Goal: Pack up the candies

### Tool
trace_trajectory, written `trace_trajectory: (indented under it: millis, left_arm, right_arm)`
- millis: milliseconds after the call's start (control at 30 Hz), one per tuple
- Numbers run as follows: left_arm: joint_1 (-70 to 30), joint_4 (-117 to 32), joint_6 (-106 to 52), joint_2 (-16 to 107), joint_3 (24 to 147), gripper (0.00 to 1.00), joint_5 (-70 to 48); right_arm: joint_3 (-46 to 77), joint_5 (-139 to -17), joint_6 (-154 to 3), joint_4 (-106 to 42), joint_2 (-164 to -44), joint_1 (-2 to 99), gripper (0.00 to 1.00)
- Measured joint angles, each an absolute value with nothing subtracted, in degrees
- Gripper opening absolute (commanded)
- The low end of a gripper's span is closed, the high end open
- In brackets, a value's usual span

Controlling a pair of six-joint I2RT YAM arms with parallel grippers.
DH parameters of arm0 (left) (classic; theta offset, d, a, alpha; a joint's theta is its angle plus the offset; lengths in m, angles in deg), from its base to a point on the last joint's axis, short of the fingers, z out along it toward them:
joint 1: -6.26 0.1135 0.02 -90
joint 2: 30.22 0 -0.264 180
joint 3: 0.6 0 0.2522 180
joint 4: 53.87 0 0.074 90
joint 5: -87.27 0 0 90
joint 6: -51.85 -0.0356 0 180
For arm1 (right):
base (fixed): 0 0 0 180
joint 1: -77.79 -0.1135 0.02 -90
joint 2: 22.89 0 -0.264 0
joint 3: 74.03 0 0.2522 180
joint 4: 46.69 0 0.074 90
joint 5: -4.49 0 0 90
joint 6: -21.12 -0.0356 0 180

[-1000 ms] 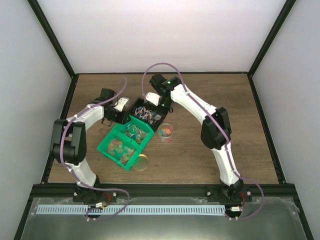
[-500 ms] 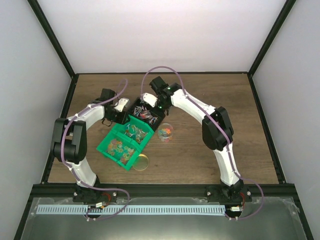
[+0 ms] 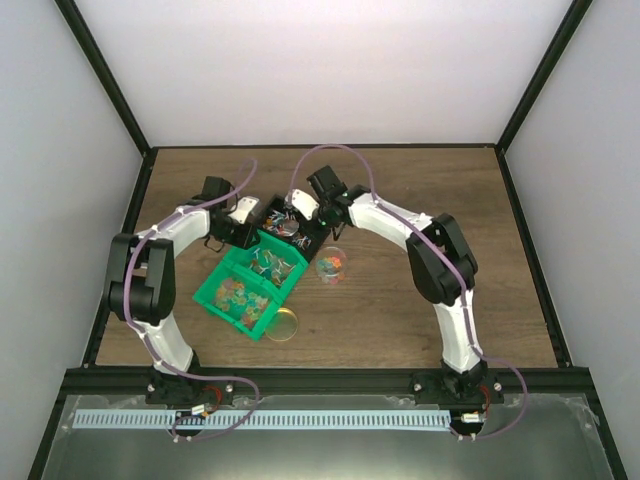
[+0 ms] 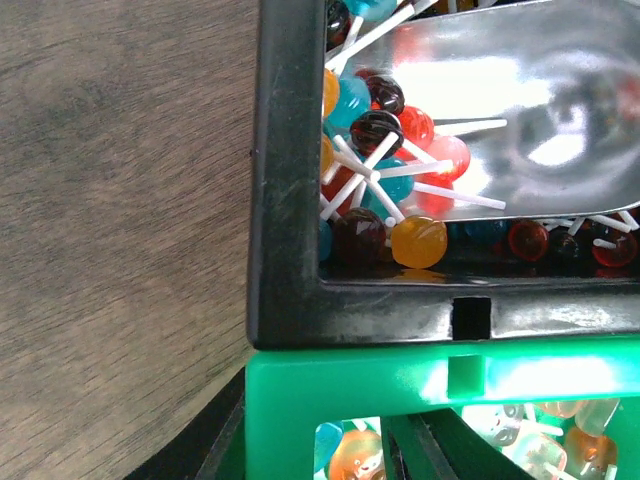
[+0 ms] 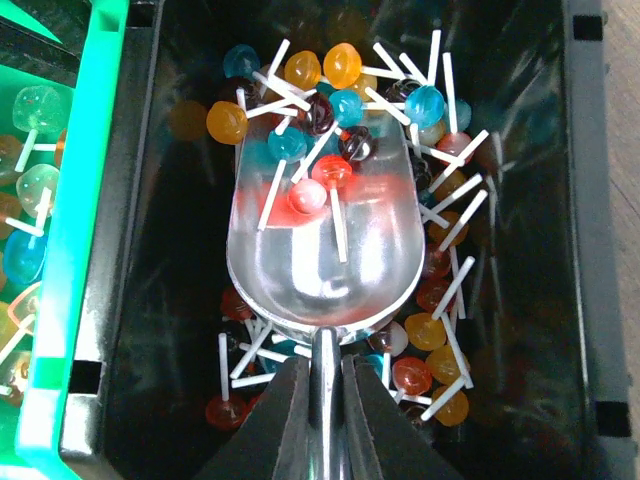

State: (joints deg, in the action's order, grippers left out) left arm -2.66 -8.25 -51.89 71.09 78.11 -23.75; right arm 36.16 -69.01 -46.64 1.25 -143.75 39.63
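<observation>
**While the scoop (image 5: 325, 250) lies among candies (image 5: 345, 62) in the black bin (image 5: 592, 250): lot record**

**Top external.** Where the two arms meet, the black bin stands on the table (image 3: 400, 320), touching the far end of the green bin (image 3: 203, 298).
- Left gripper (image 3: 243, 215): at the black bin's left edge. Whether its jaws are apart or together cannot be told.
- Right gripper (image 3: 300, 203): over the bin's far right side.
- Clear cup (image 3: 331, 264): holds mixed candies and stands just right of the green bin.
- Gold lid (image 3: 283, 323): lies flat near the green bin's near corner.
- Candies: too small here to tell one from another.

**Left wrist.**
- A corner of the black bin fills the middle of the view.
- The green bin's rim butts against it below.
- The candies have round heads on white sticks, and the sticks cross in every direction with no common axis.
- The scoop's bowl is cut off at the top right.
- Pale candies in the green bin are cut off at the bottom edge.
- This gripper's own fingers show at the bottom edge, by the green bin's rim.

**Right wrist.**
- The scoop's long axis runs straight up the view, with the mouth at the far end.
- Its handle is clamped between the right gripper's two fingers (image 5: 280, 420).
- Two red heads lie in the bowl, one stick trailing back toward the handle, the other pointing toward the mouth.
- Others heap at the mouth.
- The remaining candies lie around the bowl, and those beneath it are hidden.
- All the candies lie ahead of the jaws, none between them.
</observation>
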Motion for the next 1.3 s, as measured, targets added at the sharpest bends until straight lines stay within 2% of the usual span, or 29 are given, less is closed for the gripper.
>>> trace_trajectory:
  millis: [300, 567, 1300]
  left_arm:
    - [-2.58, -6.41, -52.04, 72.01, 79.53, 0.34, -23.75]
    - [-1.53, -4.31, -51.98, 73.56, 81.52, 0.37, -24.93]
    - [-1.11, -3.05, -52.02, 74.37, 84.10, 0.39, -24.86]
  right_arm:
    - [23.28, -66.68, -51.03, -13.33, -139.14, 40.33, 0.01]
    - [15.22, -63.51, -53.42, -19.82, -135.07, 41.97, 0.01]
    - [4.18, -57.17, -58.40, -32.81, -130.24, 45.69, 0.01]
